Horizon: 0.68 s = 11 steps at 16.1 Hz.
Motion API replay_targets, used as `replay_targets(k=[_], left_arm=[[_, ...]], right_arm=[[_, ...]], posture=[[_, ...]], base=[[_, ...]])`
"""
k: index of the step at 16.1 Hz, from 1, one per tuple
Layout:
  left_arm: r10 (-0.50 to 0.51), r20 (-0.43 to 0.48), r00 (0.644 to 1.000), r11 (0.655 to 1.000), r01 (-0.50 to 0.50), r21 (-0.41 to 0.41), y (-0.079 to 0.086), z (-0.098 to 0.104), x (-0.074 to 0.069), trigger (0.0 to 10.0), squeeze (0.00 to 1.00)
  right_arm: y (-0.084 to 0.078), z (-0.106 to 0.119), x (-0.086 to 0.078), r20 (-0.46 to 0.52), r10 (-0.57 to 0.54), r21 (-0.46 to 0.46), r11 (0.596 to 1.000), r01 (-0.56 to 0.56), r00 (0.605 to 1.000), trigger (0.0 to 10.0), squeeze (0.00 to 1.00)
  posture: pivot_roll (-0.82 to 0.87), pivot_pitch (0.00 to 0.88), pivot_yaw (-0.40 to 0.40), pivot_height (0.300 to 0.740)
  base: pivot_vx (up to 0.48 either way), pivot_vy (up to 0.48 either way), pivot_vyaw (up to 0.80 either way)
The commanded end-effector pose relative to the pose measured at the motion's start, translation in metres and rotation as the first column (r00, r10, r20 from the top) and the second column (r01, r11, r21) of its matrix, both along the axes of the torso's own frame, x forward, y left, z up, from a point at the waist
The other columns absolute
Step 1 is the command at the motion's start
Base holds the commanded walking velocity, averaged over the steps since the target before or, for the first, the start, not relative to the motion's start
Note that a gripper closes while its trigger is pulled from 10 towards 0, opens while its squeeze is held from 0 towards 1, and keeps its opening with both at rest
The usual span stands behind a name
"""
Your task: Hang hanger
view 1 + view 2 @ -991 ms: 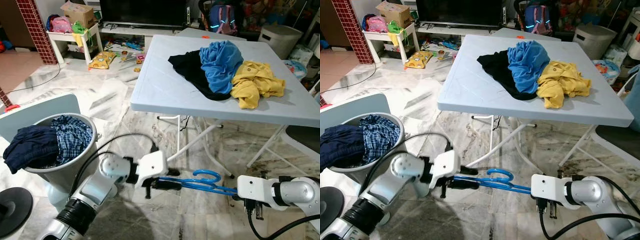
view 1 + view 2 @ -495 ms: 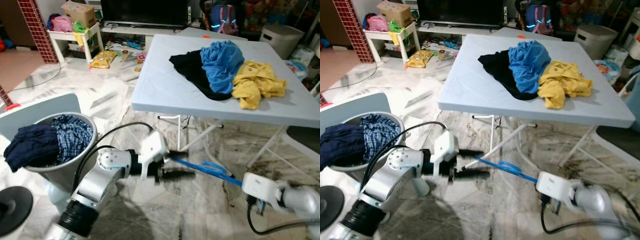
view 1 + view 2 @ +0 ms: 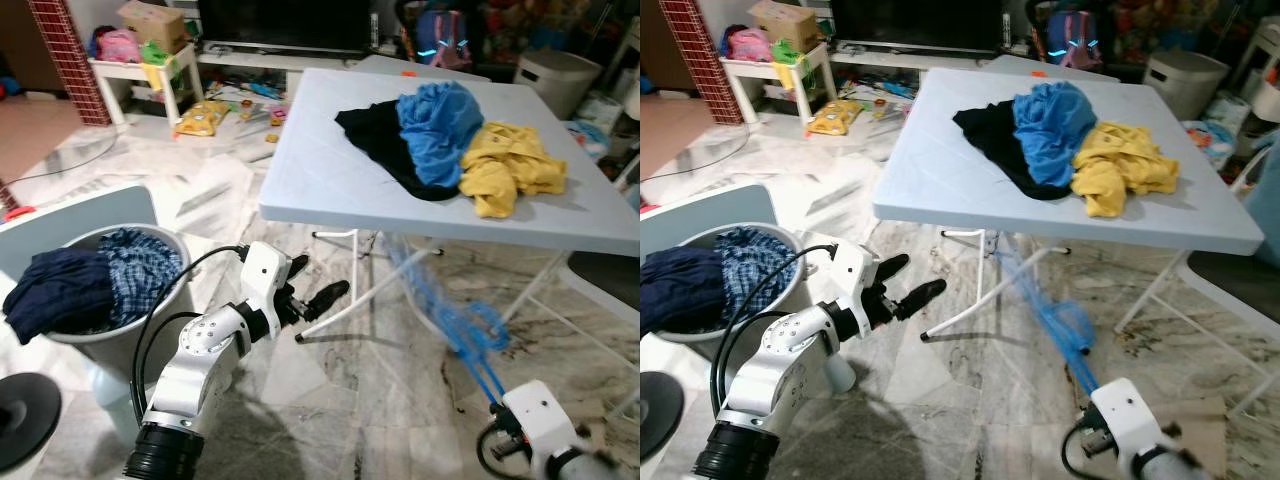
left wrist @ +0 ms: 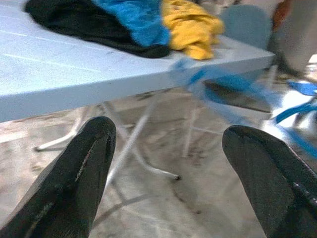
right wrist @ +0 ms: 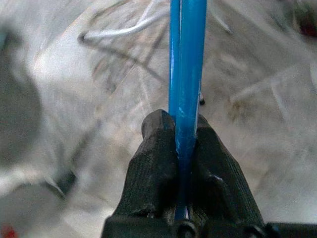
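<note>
Down low, by the surface's legs: we have the blue hanger (image 3: 455,315) swinging as a blurred streak, its lower end pinched in the right end effector (image 5: 179,148), its upper end reaching toward the near edge of the surface (image 3: 330,170).
Right end effector: fingers clamped tight on the hanger's thin doubled bar, no gap that we can see.
Left end effector (image 3: 312,298): fingers spread wide with nothing between them, held in the air near the basket (image 3: 150,330).
Step in hand, as we judge it: carrying the hanger one-handed toward wherever it will hang; we see no rail yet.
Doing it well: we'd keep the squeeze firm, since a slim smooth bar can pivot in the pads, and slow the swing so the hook settles before we aim it.
Watch out: the hook could snag the white folding legs (image 3: 385,285).
Hanger: glossy blue, thin rod, looks like plastic; its shape is too smeared to read.
Surface: pale blue, matte, flat, square-cornered.
On it: black cloth (image 3: 375,140), blue shirt (image 3: 440,120), yellow shirt (image 3: 515,165), all soft and crumpled.
Basket: grey, round, stuffed with dark and checked clothes.
Floor (image 3: 330,400): polished veined marble, likely slick.
</note>
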<state>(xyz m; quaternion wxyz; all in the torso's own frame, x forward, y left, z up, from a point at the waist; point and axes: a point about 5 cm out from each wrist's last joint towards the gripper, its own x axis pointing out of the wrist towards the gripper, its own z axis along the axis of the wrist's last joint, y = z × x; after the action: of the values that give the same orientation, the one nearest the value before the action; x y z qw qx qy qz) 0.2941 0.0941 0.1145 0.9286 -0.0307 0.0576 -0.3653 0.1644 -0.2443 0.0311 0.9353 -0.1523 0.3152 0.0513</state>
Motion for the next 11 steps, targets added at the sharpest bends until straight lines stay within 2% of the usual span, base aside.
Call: replay_targets(k=[1,3,4,5,6,7,9,11], left_arm=[[0.029,-0.001,1.000,1.000,-0.029,0.013,-0.002,-0.002,0.001,10.0,1.00],[0.040,-0.004,0.999,0.999,-0.040,0.011,-0.008,-0.003,0.002,10.0,1.00],[0.043,-0.003,0.999,0.999,-0.043,0.011,-0.012,-0.004,0.002,10.0,1.00],[0.028,-0.019,0.999,1.000,-0.028,0.003,-0.014,-0.006,0.001,10.0,0.93],[0.005,-0.032,0.999,1.000,-0.005,-0.011,-0.015,-0.006,0.000,10.0,0.54],[-0.008,-0.030,1.000,1.000,0.008,-0.014,-0.015,-0.005,-0.001,10.0,0.00],[-0.015,-0.021,1.000,1.000,0.015,-0.011,-0.015,-0.005,0.001,10.0,0.00],[-0.050,-0.019,0.999,0.999,0.049,-0.021,-0.019,-0.004,0.003,10.0,0.00]], right_arm=[[-0.004,0.006,-0.002,0.027,-0.142,0.039,0.989,0.141,0.989,10.0,0.00],[0.008,0.008,-0.003,0.043,-0.268,0.116,0.958,0.262,0.962,10.0,0.00],[0.014,0.016,0.000,0.078,-0.366,0.170,0.921,0.349,0.927,10.0,0.00],[0.014,0.022,0.000,0.115,-0.420,0.196,0.898,0.394,0.900,10.0,0.00],[0.013,0.026,-0.002,0.136,-0.464,0.200,0.878,0.434,0.876,10.0,0.00],[0.013,0.029,-0.006,0.134,-0.514,0.232,0.848,0.477,0.847,10.0,0.00],[0.018,0.029,-0.008,0.119,-0.540,0.245,0.829,0.503,0.833,10.0,0.00],[0.021,0.029,-0.006,0.113,-0.543,0.242,0.827,0.507,0.832,10.0,0.00]], posture=[[0.00,0.000,-0.033,0.740],[-0.01,0.000,-0.034,0.740],[-0.01,0.000,-0.036,0.740],[-0.01,0.000,-0.040,0.740],[-0.01,0.000,-0.041,0.740],[-0.01,0.000,-0.039,0.740],[-0.01,0.000,-0.032,0.740],[-0.02,0.000,-0.028,0.740]], base=[[0.000,0.000,0.00],[0.000,0.000,0.00],[0.000,0.000,0.00],[0.000,0.000,0.00],[0.000,0.000,0.00],[0.000,0.000,0.00],[0.000,0.000,0.00],[0.000,0.000,-0.80]])
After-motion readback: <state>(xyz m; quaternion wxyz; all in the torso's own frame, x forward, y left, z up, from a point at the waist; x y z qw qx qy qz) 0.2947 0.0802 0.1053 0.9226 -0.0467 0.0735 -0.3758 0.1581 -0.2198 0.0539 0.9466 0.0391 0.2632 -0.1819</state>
